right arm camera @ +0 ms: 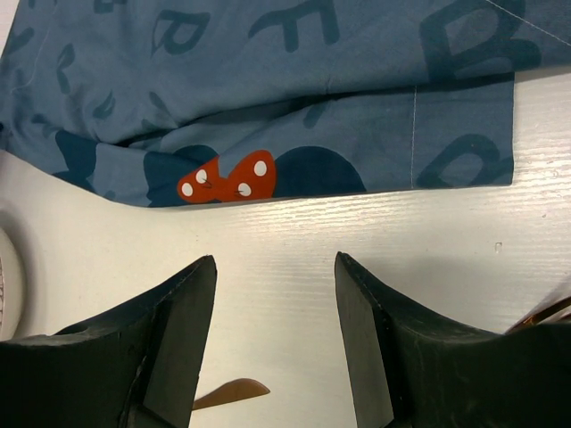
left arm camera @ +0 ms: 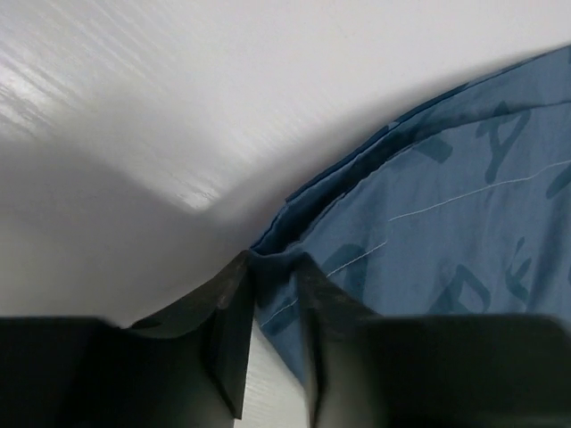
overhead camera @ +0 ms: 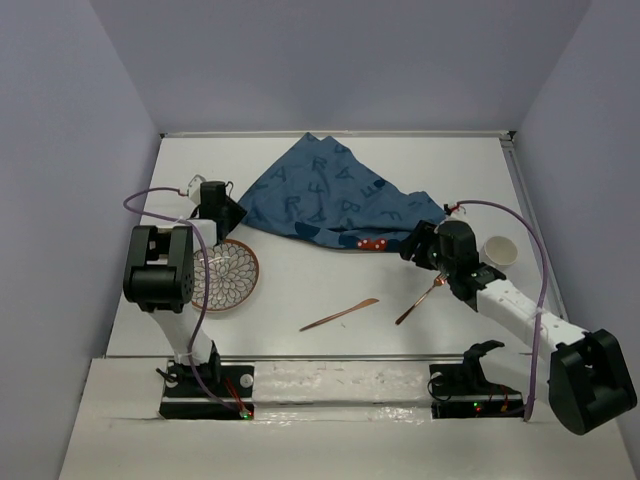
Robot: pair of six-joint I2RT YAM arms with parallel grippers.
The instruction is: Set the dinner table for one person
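ok so the left end effector (left arm camera: 272, 263) was pinching the folded edge of the blue letter-print placemat (left arm camera: 446, 205), while the right end effector (right arm camera: 277, 263) hung spread over the bare white desk (right arm camera: 294, 232) right below it, just short of the hem, so I'd grab that hem too and pull evenly.

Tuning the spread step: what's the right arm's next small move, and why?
Probably ease the right gripper forward to the placemat hem and pinch it: it hangs open over bare table while the left gripper pinches the cloth's other side.
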